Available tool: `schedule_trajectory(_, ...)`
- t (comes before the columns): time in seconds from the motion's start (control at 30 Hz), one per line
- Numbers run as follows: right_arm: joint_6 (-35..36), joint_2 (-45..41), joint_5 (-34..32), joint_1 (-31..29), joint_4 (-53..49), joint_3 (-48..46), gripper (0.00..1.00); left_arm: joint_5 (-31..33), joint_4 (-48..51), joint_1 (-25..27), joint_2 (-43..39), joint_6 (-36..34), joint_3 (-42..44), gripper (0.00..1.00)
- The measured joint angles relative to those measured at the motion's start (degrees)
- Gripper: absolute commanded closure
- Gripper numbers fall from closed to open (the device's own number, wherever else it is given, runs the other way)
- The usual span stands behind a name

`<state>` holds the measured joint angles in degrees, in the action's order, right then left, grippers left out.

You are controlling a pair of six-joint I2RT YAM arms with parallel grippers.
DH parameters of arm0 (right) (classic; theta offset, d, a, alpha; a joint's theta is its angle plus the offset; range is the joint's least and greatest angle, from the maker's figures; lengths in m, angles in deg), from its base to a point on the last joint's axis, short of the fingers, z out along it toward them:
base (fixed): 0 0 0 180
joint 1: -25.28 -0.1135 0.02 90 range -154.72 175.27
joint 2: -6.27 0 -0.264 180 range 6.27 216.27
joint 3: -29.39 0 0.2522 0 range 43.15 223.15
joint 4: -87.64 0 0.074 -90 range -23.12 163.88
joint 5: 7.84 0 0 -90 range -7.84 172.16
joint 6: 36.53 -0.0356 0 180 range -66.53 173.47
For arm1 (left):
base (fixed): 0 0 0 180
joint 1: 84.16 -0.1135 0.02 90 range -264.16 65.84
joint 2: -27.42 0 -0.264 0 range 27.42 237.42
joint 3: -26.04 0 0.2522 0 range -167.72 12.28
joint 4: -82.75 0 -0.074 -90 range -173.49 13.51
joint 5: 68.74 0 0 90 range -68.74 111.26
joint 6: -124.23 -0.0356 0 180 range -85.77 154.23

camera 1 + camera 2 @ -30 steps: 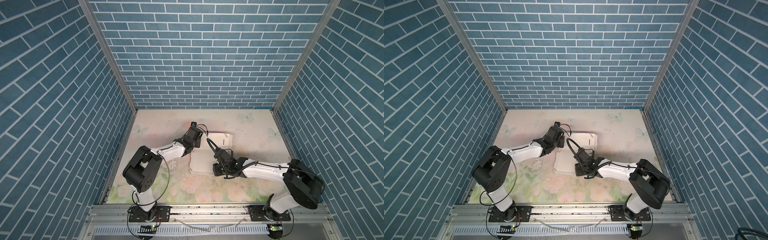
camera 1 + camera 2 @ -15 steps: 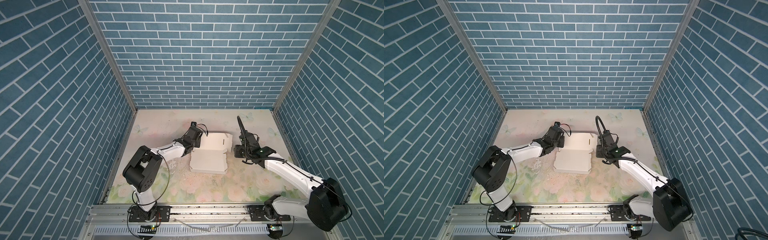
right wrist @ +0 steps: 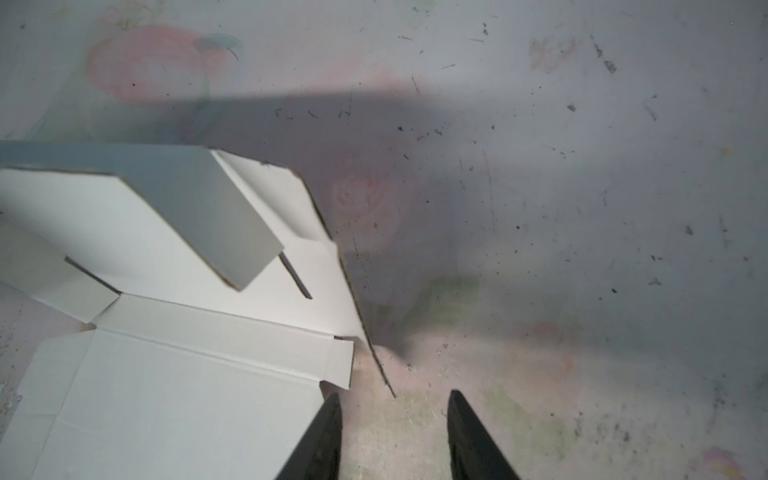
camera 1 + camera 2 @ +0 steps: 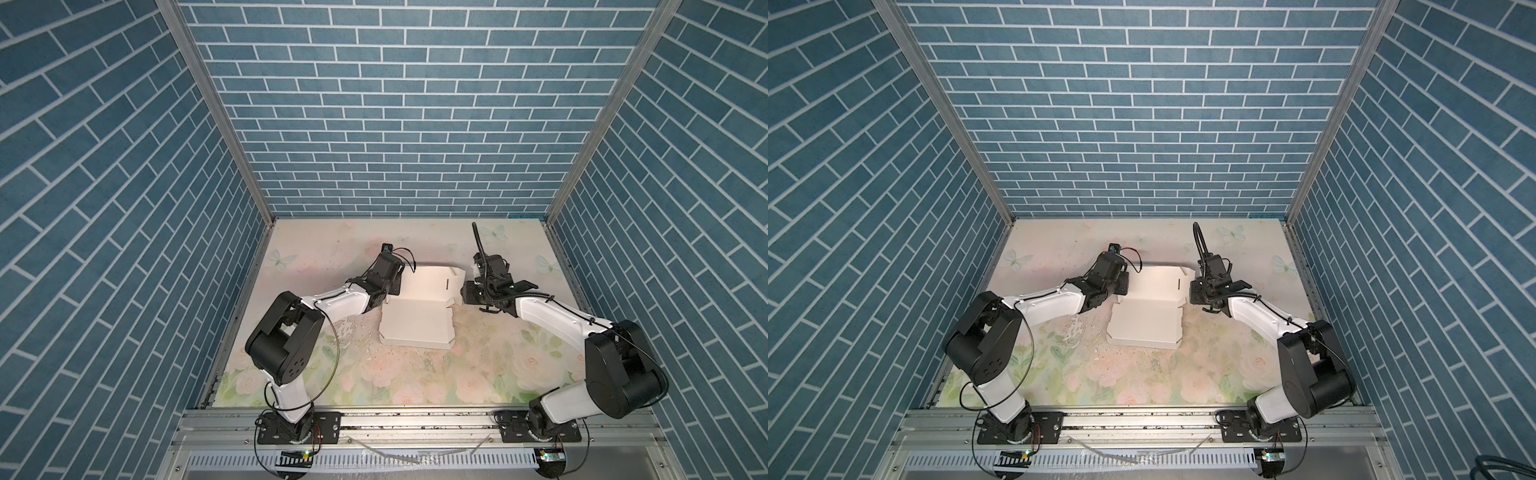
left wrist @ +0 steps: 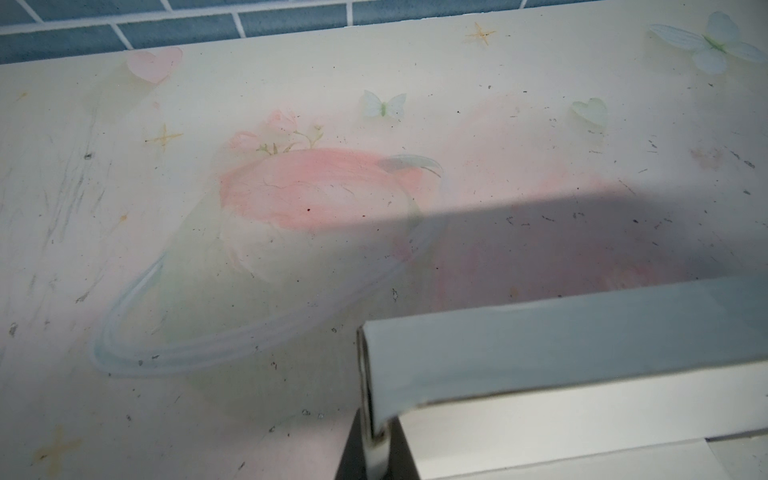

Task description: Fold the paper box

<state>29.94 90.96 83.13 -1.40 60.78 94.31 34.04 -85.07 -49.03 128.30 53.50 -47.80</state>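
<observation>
Bare counter (image 4: 415,374) opens wide in front of the paper box (image 4: 415,328) and behind it toward the brick back wall (image 4: 395,124). The box's upturned rear panel bars the middle, with the left tool (image 5: 372,440) clamped on its corner. The right tool (image 3: 395,397), jaws parted and empty, hovers just beside the side flap, apparently clear of it.

White paper box (image 4: 415,328) partly folded, far panel raised
</observation>
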Motion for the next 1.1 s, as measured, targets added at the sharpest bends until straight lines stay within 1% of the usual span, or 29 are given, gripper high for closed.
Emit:
schedule_trajectory(0.17,0.0,0.3,1.2,0.0,1.8,0.0,0.58,0.0,0.0,0.0,0.0,0.0,0.0,1.0)
schedule_trajectory(0.3,0.3,2.6,2.3,0.0,3.5,0.0,0.59,0.0,0.0,0.0,0.0,0.0,0.0,1.0)
schedule_trajectory(0.37,0.5,4.1,2.7,0.0,4.0,0.0,0.62,0.0,0.0,0.0,0.0,0.0,0.0,1.0)
schedule_trajectory(0.53,1.4,6.8,4.9,0.0,4.9,1.2,0.75,0.0,-0.8,0.0,0.0,0.0,0.4,1.0)
schedule_trajectory(0.7,1.5,6.8,6.5,0.0,5.5,2.4,0.83,0.0,-1.7,0.0,0.0,0.0,0.8,1.0)
schedule_trajectory(0.8,1.5,6.8,7.5,-0.1,5.9,2.7,0.86,0.0,-2.1,0.0,0.0,0.0,1.0,1.0)
schedule_trajectory(1.1,1.5,6.6,7.8,-2.1,4.7,3.7,0.91,1.2,-2.4,0.7,0.0,0.0,1.2,1.0)
